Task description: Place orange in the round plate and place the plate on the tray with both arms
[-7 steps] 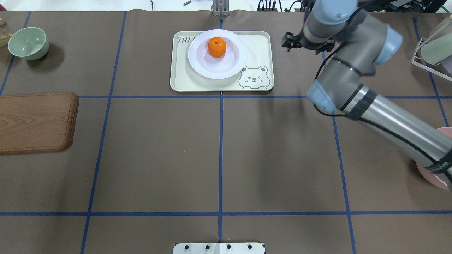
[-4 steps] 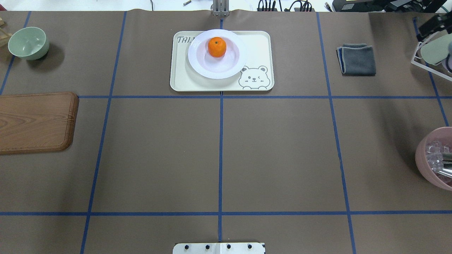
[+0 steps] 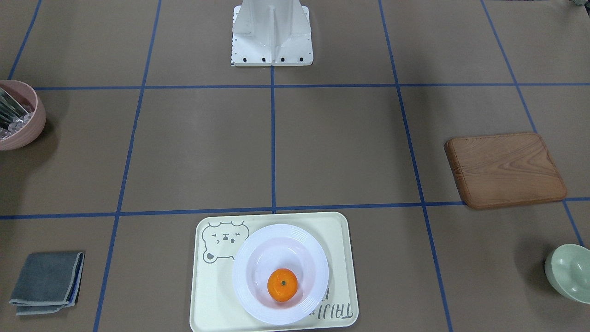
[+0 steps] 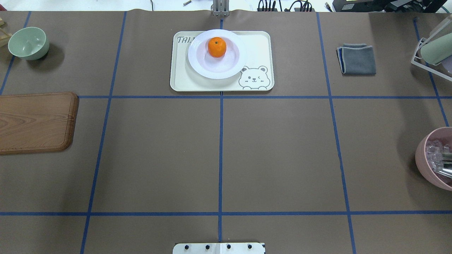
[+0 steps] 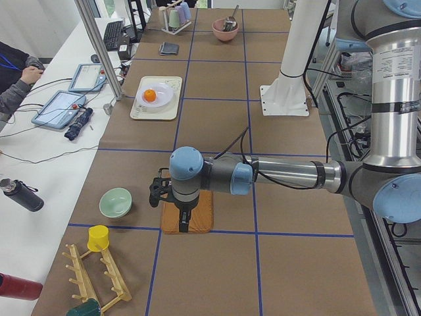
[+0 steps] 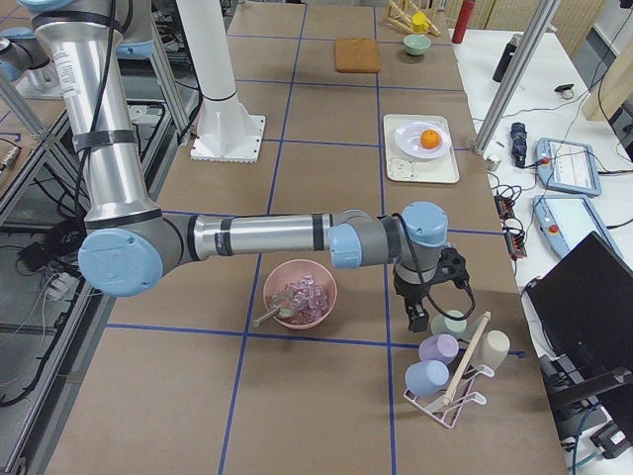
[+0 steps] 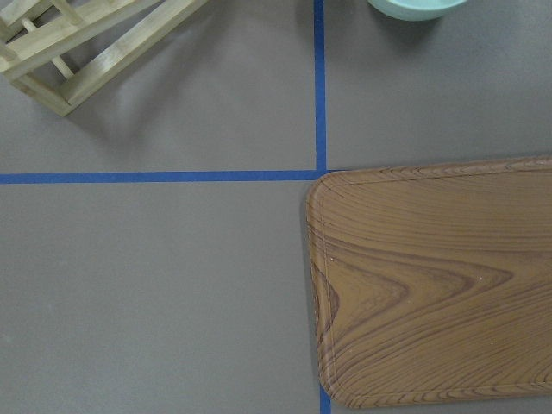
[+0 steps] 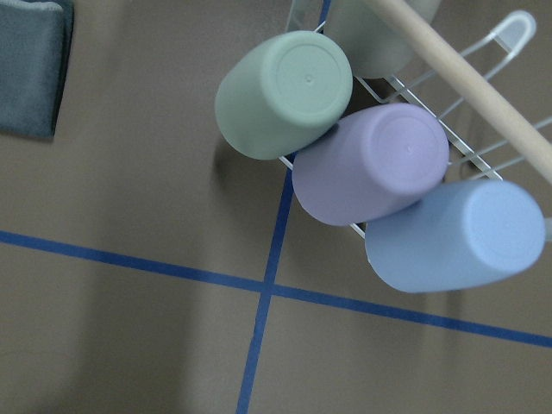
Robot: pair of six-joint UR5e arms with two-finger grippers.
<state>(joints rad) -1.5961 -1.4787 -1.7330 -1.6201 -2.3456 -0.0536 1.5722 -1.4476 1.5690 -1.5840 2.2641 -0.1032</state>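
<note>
Fingers show only in the side views, clenched or released I cannot tell: left fingers [image 5: 183, 222] above the wooden board [image 5: 202, 214], right fingers [image 6: 415, 319] above the cup rack [image 6: 457, 401]. Well apart from both, the orange [image 4: 216, 47] sits in the round plate [image 4: 196, 65] on the tray [image 4: 257, 46].

The orange [image 4: 216, 47] is bright orange, round plate [image 4: 219, 68] white, tray [image 4: 259, 46] cream with grey bear drawing [image 4: 253, 78].

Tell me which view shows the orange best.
Exterior front-facing: the orange is nearest and largest there, its stem dot visible, and it sits in the plate. The overhead view shows it nearly as well, a little smaller. Both side views show it tiny and far off. Neither wrist view shows it.
</note>
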